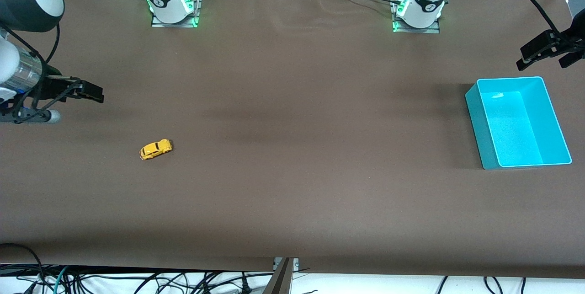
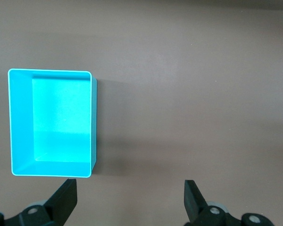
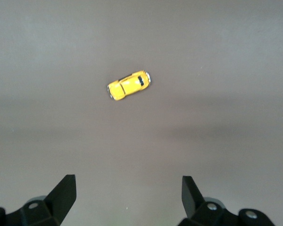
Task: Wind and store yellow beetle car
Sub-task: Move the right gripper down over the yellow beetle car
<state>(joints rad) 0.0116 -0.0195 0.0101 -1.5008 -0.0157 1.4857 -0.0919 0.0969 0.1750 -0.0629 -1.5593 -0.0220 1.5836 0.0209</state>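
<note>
The car (image 1: 156, 149) sits on its wheels on the bare counter (image 1: 292, 147) toward the right arm's end, well apart from the cyan bin (image 1: 475, 111) at the left arm's end. It looks light, hard and glossy — a rounded shell that would likely slip if pinched across the roof. The better hold is probably across its flanks, low on the body, fingers square to its length so the wheels stay free for winding. Being so small, it may skid or roll if nudged before the pinch closes.

The right hand (image 3: 127, 197) hangs above the counter near the car, not directly over it, fingers spread wide and holding nothing. The left hand (image 2: 131, 200) waits high beside the bin — also wide open and empty.
</note>
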